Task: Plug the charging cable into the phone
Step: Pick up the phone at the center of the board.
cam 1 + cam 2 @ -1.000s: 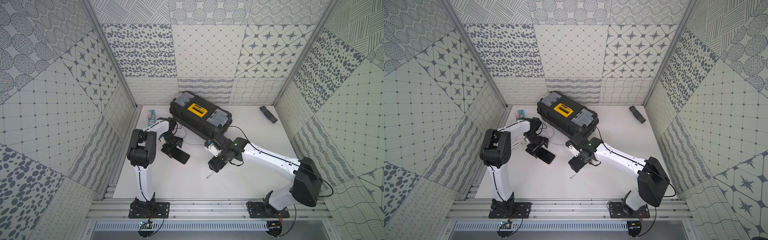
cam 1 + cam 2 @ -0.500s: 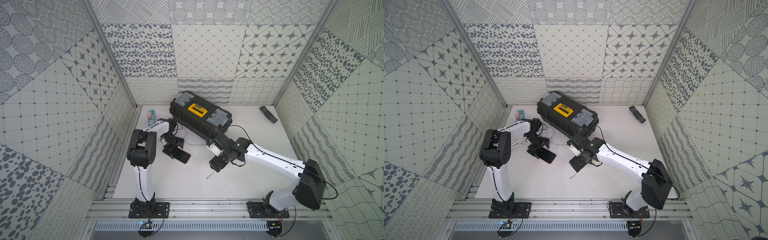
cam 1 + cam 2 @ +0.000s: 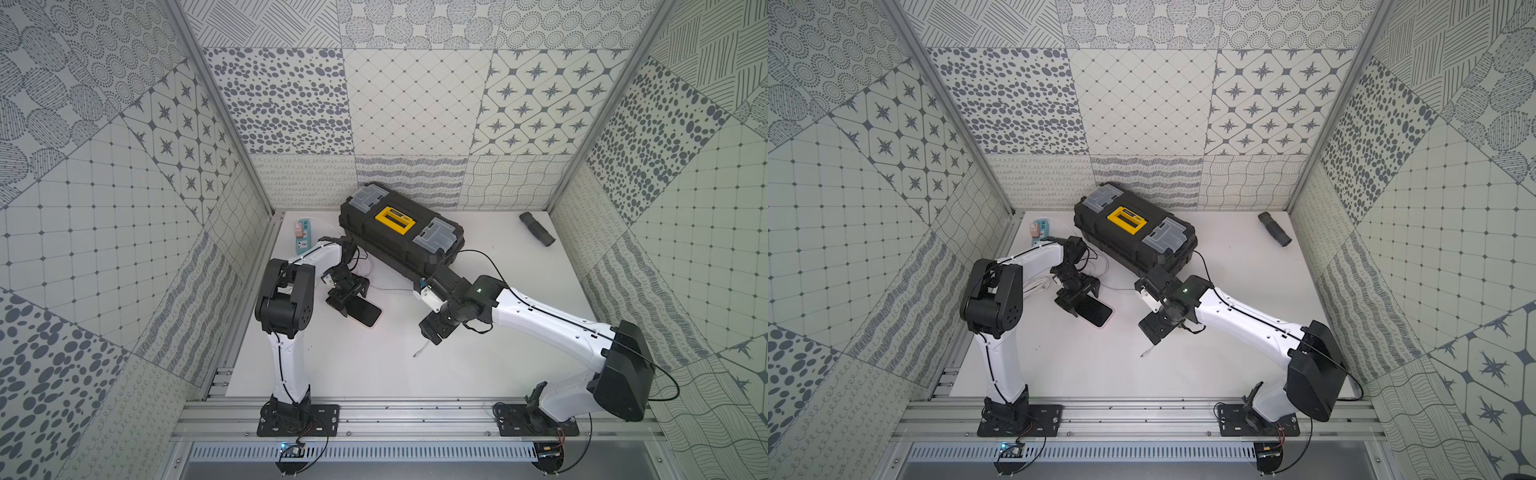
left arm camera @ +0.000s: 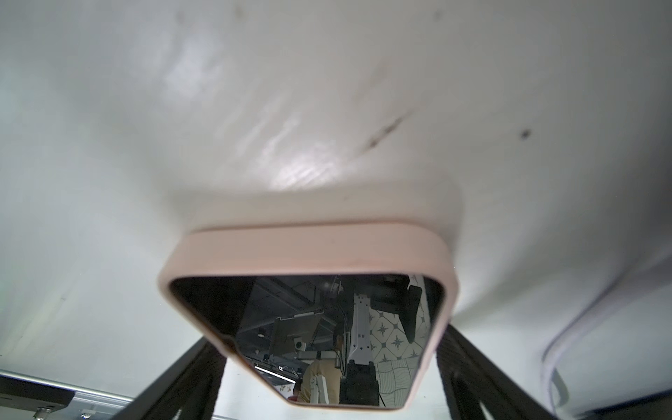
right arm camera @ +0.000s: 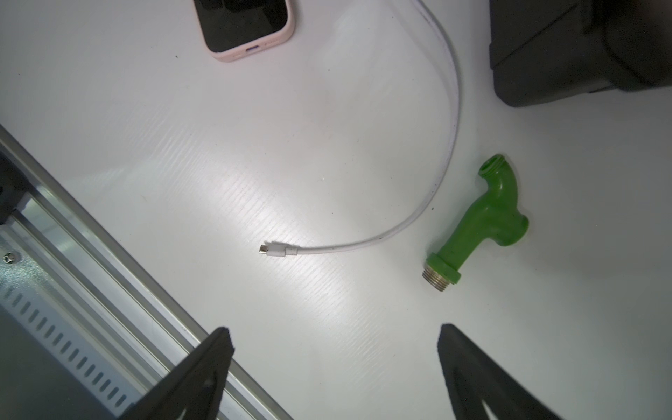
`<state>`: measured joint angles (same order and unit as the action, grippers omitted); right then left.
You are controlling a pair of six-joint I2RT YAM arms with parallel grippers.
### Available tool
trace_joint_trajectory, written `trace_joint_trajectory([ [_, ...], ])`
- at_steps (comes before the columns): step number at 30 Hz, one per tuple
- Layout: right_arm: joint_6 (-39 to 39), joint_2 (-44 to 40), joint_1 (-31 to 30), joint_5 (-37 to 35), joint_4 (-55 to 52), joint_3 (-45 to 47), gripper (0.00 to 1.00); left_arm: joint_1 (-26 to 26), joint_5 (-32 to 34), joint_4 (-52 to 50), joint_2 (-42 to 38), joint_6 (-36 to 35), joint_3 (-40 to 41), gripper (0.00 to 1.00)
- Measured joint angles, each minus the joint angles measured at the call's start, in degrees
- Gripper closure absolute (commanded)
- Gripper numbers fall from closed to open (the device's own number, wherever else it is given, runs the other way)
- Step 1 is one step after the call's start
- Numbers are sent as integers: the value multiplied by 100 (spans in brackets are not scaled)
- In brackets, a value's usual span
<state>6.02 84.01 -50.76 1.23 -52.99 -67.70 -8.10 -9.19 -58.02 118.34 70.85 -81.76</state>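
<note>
In both top views the phone (image 3: 365, 313) (image 3: 1097, 312), glossy black with a pale pink rim, lies on the white table (image 3: 374, 374) left of centre, on the near side of the black toolbox (image 3: 399, 232). The toolbox is shut, with 1 yellow centre piece and 2 grey lidded trays; its contents are hidden. The left gripper (image 3: 347, 297) straddles the phone's far-left end. The free end of the charging cable (image 3: 417, 354) lies just on the near side of the right gripper (image 3: 430, 330).

Left wrist: the dark fingers (image 4: 185, 385) are spread wide, 1 on each long side of the phone (image 4: 309, 254). Whether they press its rim I cannot tell.

Right wrist: the right gripper (image 5: 332, 363) is spread, with nothing between its jaws. The thin white charging cable (image 5: 452, 109) curves across the table to a small silvery plug (image 5: 262, 249), which lies apart from the phone's (image 5: 251, 32) port end. A green fitting (image 5: 483, 218) lies beside the cable.
</note>
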Motion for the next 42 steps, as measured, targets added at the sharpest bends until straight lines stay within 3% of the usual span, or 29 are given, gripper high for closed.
trace_joint_trajectory([
  [9,-17,0,-2,0,0,0,7,-68,348,81,-247,116,310,11],
  [15,-31,-92,-2,-76,-4,2,7,-107,435,-94,-107,136,87,20],
  [21,-68,-247,0,-240,-44,0,5,-133,529,-186,-122,188,111,8],
  [34,-70,-356,0,-286,-61,0,4,-522,944,409,-535,881,798,9],
  [42,-153,-448,0,-282,-61,0,3,-675,1071,796,-713,1161,1108,16],
])
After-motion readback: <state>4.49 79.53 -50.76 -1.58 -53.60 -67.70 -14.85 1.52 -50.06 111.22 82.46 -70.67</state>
